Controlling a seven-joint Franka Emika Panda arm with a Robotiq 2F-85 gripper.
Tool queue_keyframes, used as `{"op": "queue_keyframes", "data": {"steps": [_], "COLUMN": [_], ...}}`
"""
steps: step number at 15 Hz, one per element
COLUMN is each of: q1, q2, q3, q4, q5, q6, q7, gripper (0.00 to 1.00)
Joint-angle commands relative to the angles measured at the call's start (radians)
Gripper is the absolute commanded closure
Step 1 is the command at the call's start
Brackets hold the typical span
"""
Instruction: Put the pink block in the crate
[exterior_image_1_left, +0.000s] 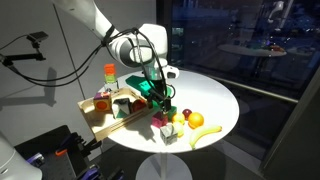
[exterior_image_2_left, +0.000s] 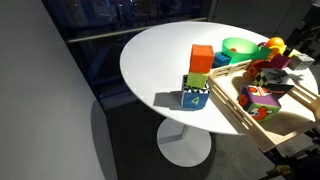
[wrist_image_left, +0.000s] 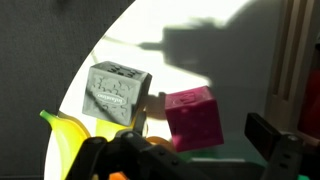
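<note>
The pink block fills the middle of the wrist view, lying on the white table between my gripper's two dark fingers. The fingers stand apart on either side of it and do not touch it. In an exterior view the gripper hangs open just above the pink block near the table's front. The light-wood crate sits at the table's edge beside the gripper and holds several coloured blocks. It also shows in an exterior view.
A grey block and a banana lie close beside the pink block. A green bowl, an orange, a red fruit and a banana are on the table. A block stack stands nearby.
</note>
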Motion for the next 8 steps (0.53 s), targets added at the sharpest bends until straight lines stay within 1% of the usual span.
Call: {"op": "queue_keyframes", "data": {"steps": [1,3,8], "q1": [-0.013,-0.013,-0.018], "q2": [0.002,0.002,0.022], "q3": [0.013,0.013,0.029], "q4": [0.001,0.001,-0.002], "q5": [-0.003,-0.003,0.026], "q6": [0.001,0.002,0.079], "q7": [0.003,0.003,-0.043], "gripper": [0.0,0.0,0.0]}}
